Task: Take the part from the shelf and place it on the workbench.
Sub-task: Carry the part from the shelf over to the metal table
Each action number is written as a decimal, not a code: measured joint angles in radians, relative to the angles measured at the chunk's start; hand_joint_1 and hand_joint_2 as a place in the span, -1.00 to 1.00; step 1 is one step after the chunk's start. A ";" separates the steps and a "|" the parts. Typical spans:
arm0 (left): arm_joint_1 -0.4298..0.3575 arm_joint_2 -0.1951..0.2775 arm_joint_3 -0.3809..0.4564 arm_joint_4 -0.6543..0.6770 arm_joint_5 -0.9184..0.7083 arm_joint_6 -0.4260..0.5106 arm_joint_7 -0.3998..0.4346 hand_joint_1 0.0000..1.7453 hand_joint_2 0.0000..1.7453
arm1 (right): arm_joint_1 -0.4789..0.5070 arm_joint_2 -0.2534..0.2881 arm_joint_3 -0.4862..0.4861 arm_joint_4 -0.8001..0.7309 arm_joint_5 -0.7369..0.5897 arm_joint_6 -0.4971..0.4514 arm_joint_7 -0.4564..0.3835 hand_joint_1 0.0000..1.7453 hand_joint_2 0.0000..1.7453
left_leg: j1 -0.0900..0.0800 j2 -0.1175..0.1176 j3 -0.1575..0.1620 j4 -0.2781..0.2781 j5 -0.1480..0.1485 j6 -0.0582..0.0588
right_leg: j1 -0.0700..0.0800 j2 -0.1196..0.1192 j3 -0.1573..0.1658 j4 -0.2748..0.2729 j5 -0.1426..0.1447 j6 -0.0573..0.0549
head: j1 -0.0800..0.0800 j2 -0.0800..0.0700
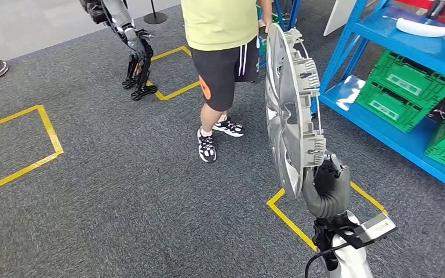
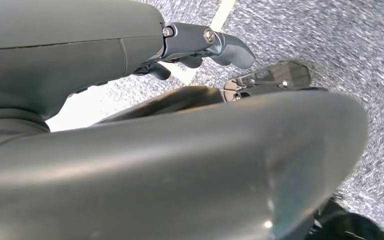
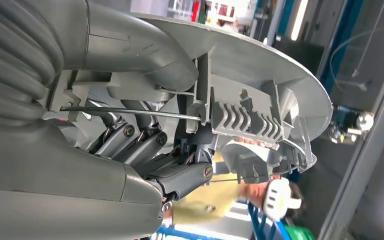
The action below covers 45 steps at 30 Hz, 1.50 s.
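Right hand (image 1: 326, 180) grips the silver wheel cover (image 1: 287, 110) by its lower rim, holding it upright on edge above the grey carpet (image 1: 110, 191).
Left hand (image 2: 200, 47) hangs over the carpet, fingers open, holding nothing. A person (image 1: 223, 52) stands beyond the cover; blue shelf (image 1: 382, 124) with green crates (image 1: 408, 87) to the right. No readable writing.

The silver wheel cover (image 1: 287, 110) hides only part of the right hand (image 1: 326, 182) gripping its lower rim. The person (image 1: 223, 63) beside the wheel cover is cut off above the chest.
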 joint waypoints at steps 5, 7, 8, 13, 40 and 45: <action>0.001 -0.002 0.000 0.000 0.001 0.000 0.007 -1.00 -1.00 | 0.001 -0.003 0.000 0.000 0.002 -0.012 0.000 1.00 1.00 | -0.001 -0.071 -0.007 0.013 0.002 -0.007 | -0.001 0.063 0.094 -0.210 0.125 -0.015 | 0.003 0.000; 0.002 -0.003 0.000 0.000 0.001 0.000 0.010 -1.00 -1.00 | 0.002 -0.004 0.000 -0.001 0.003 -0.013 0.000 1.00 1.00 | 0.000 -0.092 -0.014 0.012 0.006 -0.021 | 0.002 0.083 0.111 -0.252 0.131 -0.021 | 0.004 0.000; 0.003 -0.003 0.000 0.000 0.001 0.000 0.012 -1.00 -1.00 | 0.003 -0.004 0.000 -0.001 0.003 -0.014 0.000 1.00 1.00 | 0.001 -0.104 -0.018 0.009 0.010 -0.029 | 0.003 0.070 0.111 -0.255 0.135 -0.026 | 0.004 0.000; 0.002 -0.001 0.000 -0.001 0.003 0.000 0.016 -1.00 -1.00 | 0.007 -0.004 -0.001 -0.002 -0.001 -0.010 0.000 1.00 1.00 | -0.002 -0.007 -0.087 0.147 -0.071 -0.052 | 0.000 0.001 0.118 -0.273 0.145 -0.056 | -0.009 0.000; -0.012 0.014 0.000 -0.001 -0.052 -0.018 0.030 -1.00 -1.00 | 0.066 -0.004 -0.010 -0.047 0.007 -0.026 0.000 1.00 1.00 | 0.005 -0.104 -0.015 0.006 0.009 -0.046 | -0.001 0.041 0.115 -0.256 0.137 -0.036 | 0.006 0.000; -0.018 0.019 0.000 -0.002 -0.055 -0.019 0.028 -1.00 -1.00 | 0.087 -0.003 -0.014 -0.061 0.011 -0.033 0.000 1.00 1.00 | 0.002 0.020 -0.125 0.240 -0.119 -0.062 | 0.004 -0.029 0.119 -0.268 0.141 -0.061 | -0.009 0.000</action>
